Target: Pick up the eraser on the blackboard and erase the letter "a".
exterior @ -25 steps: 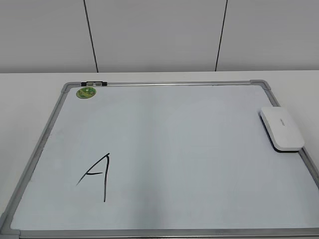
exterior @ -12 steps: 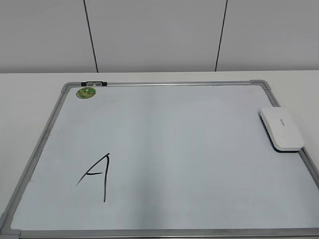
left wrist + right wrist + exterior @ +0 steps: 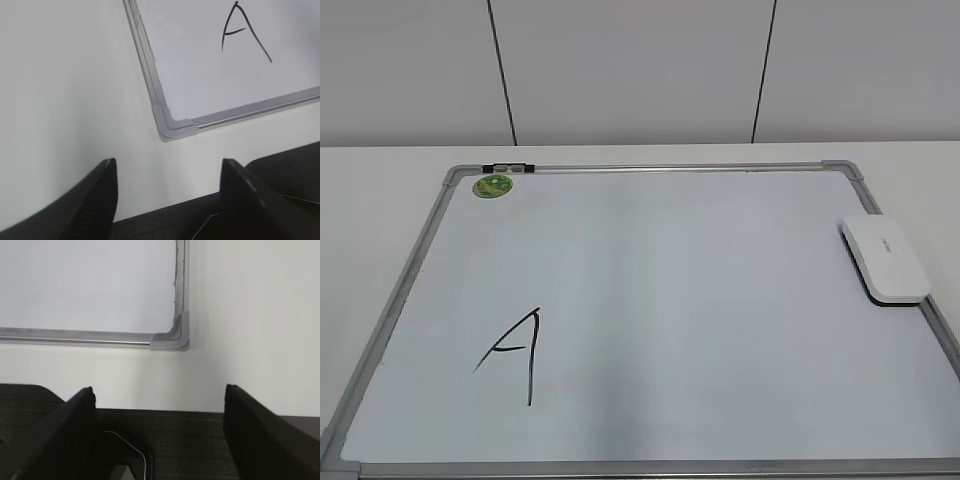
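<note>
The white eraser [image 3: 885, 260] lies on the right edge of the blackboard [image 3: 650, 168], a white board with a grey frame. A large angular capital "A" [image 3: 515, 352] is drawn at the lower left and also shows in the left wrist view [image 3: 243, 31]. No small cursive "a" shows in any view. My left gripper [image 3: 167, 172] is open and empty over the table, off the board's near left corner [image 3: 172, 127]. My right gripper [image 3: 159, 400] is open and empty, off the near right corner [image 3: 177, 340]. Neither gripper shows in the exterior view.
A small green round magnet [image 3: 493, 185] sits at the board's far left corner, with a black and white clip [image 3: 508, 167] on the frame beside it. The board lies on a white table [image 3: 380, 190] with a panelled wall behind.
</note>
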Robot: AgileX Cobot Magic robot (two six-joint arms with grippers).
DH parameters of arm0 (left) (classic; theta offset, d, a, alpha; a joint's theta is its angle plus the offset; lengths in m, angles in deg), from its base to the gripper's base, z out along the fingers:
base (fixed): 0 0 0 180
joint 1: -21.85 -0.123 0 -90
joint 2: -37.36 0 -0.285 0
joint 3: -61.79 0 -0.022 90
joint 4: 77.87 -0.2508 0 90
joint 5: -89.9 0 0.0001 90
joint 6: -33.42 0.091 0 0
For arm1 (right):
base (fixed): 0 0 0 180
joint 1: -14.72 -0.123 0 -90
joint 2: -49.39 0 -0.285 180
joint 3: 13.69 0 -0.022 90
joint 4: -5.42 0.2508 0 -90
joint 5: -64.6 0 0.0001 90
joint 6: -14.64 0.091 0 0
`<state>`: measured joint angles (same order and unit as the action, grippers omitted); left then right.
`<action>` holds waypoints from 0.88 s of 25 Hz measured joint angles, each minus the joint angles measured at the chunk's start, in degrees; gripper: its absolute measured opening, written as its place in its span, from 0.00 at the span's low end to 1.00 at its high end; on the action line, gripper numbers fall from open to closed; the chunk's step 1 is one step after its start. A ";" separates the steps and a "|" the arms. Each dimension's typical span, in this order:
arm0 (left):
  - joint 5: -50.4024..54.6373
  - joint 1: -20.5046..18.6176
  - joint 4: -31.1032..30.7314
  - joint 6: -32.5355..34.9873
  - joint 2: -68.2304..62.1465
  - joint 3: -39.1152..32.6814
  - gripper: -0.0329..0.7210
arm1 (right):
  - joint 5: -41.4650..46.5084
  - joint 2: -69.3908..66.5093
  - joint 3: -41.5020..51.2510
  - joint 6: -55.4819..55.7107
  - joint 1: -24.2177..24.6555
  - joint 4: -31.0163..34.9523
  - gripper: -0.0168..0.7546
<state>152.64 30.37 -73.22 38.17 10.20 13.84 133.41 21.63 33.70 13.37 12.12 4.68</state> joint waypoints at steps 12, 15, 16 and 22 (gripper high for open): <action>0.00 0.00 -0.07 0.00 0.00 0.00 0.69 | -3.74 0.00 1.94 0.13 0.00 0.00 0.78; 0.00 0.00 -0.07 0.00 0.00 0.00 0.69 | -3.74 0.00 1.94 0.13 0.00 0.00 0.78; 0.00 0.00 -0.07 0.00 0.00 0.00 0.69 | -3.74 0.00 1.94 0.13 0.00 0.00 0.78; -0.08 0.00 -0.07 0.00 0.00 0.00 0.68 | -3.74 0.00 1.94 0.13 0.00 0.00 0.78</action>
<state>152.56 30.37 -73.29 38.17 10.20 13.84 129.66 21.63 35.64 13.51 12.12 4.68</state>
